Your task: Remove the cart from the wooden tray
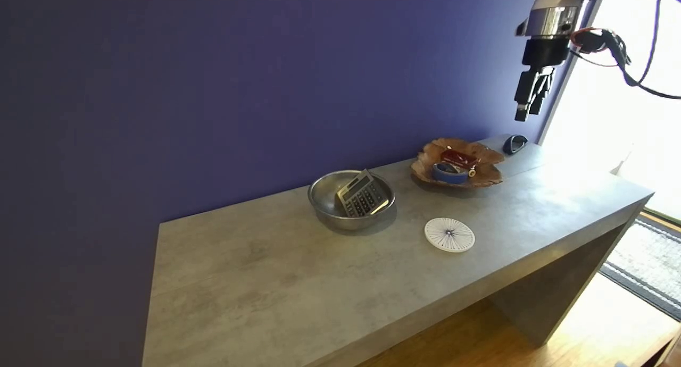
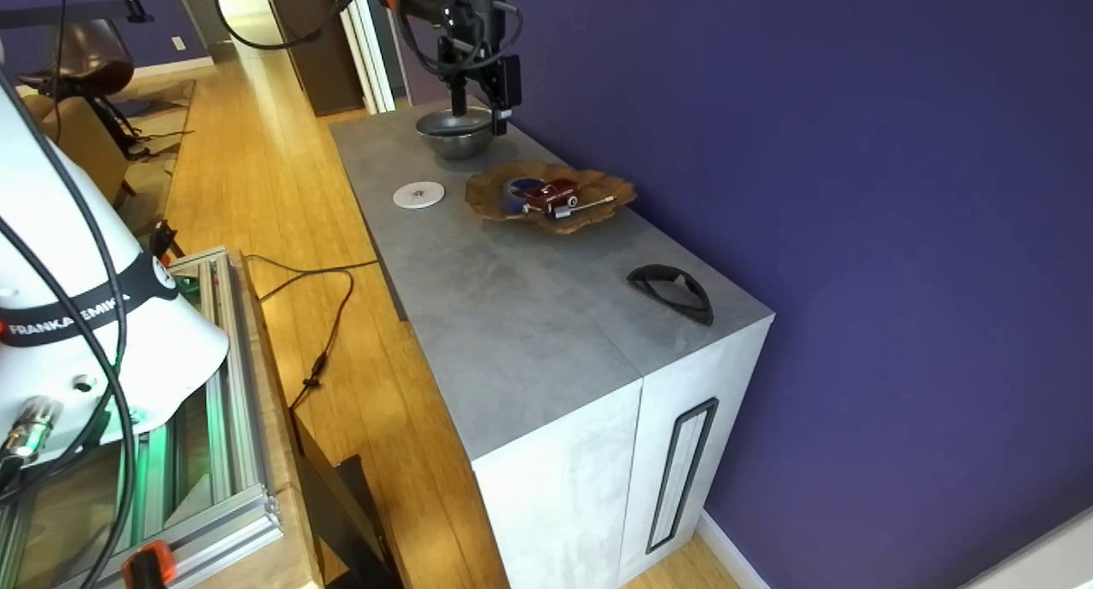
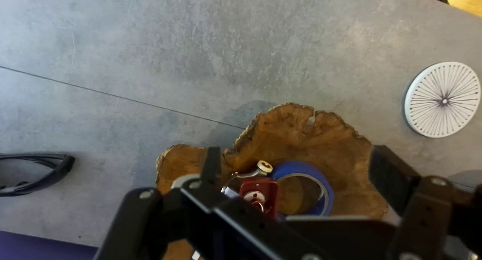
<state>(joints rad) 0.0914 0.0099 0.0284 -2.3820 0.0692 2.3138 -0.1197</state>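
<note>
– Looking for the cart (image 3: 268, 190)?

– In the wooden tray (image 3: 301, 139), left of the blue tape (image 3: 307, 169) in the wrist view.

– What of the gripper (image 3: 295, 164)?

– Up high, spread apart, empty. Centre over the cart, lower, squeeze, lift in 1 motion, clear of the tape.
</note>
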